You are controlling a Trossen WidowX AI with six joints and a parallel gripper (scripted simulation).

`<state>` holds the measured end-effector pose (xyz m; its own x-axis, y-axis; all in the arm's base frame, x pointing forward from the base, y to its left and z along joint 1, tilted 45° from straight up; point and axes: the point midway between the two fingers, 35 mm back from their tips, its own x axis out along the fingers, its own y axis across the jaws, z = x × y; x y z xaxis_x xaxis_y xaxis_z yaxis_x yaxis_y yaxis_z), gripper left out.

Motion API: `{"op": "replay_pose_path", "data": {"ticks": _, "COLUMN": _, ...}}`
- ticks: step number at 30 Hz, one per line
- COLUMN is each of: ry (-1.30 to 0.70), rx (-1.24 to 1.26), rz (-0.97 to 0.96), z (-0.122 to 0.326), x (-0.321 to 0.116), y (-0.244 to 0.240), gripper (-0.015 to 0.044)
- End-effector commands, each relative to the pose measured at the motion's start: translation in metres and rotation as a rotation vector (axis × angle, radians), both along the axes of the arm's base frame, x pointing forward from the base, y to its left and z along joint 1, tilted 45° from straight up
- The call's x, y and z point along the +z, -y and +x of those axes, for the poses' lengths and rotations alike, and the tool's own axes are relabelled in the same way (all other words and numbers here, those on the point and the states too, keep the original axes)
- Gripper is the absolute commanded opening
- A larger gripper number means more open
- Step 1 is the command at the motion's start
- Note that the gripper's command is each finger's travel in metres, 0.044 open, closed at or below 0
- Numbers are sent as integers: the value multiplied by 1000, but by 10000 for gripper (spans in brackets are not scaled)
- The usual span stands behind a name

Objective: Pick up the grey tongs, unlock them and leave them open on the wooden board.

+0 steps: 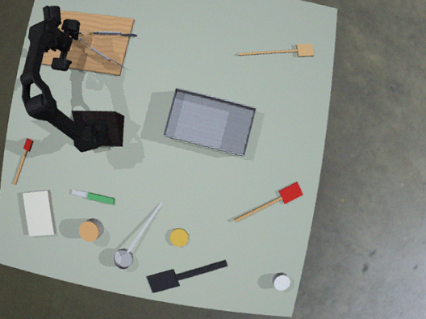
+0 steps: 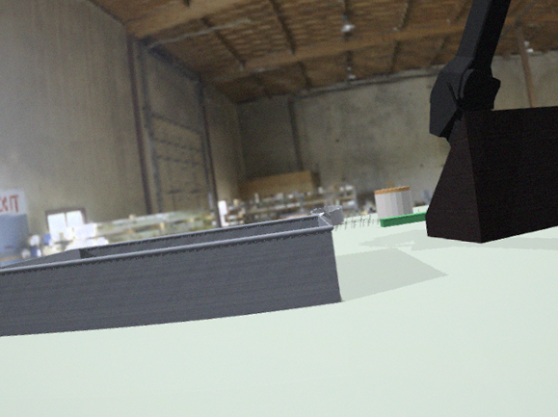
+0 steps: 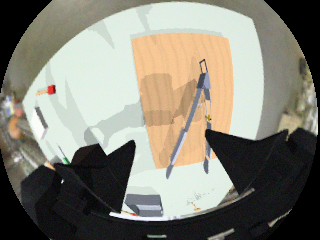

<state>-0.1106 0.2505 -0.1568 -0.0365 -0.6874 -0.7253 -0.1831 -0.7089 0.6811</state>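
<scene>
The grey tongs (image 1: 107,33) (image 3: 203,80) are spread open in a narrow V over the wooden board (image 1: 117,25) (image 3: 150,55). Their tips reach past the board's edge on the tin's side; whether they rest flat on the board is hard to tell. My gripper (image 1: 68,45) (image 3: 170,138) is wide open above the board, with nothing between its fingers. In the wrist view one fingertip overlaps the outer tong arm; whether it touches cannot be told. In the top view the arm hides the hinge end. The roasting tin (image 1: 215,98) (image 2: 163,286) (image 3: 145,205) holds no tongs.
The dark arm base (image 1: 113,128) (image 2: 526,176) stands between the board and the green-handled tool (image 1: 100,198). A wooden spatula (image 1: 305,50) lies at the far right. A red spatula (image 1: 290,192), white box (image 1: 38,213), orange-lidded jar (image 1: 89,230) and black spatula (image 1: 163,280) lie farther off.
</scene>
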Motion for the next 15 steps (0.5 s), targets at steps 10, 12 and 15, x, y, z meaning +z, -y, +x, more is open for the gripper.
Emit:
{"op": "replay_pose_path", "data": {"ticks": 10, "ry": -3, "rx": -7, "rz": 0, "z": -9, "x": 85, "y": 26, "gripper": 440}}
{"op": "replay_pose_path", "data": {"ticks": 12, "ry": -3, "rx": -6, "rz": 1, "z": -8, "x": 89, "y": 22, "gripper": 440}}
{"op": "replay_pose_path", "data": {"ticks": 15, "ry": -3, "rx": -3, "rz": 3, "z": -7, "x": 102, "y": 7, "gripper": 440}}
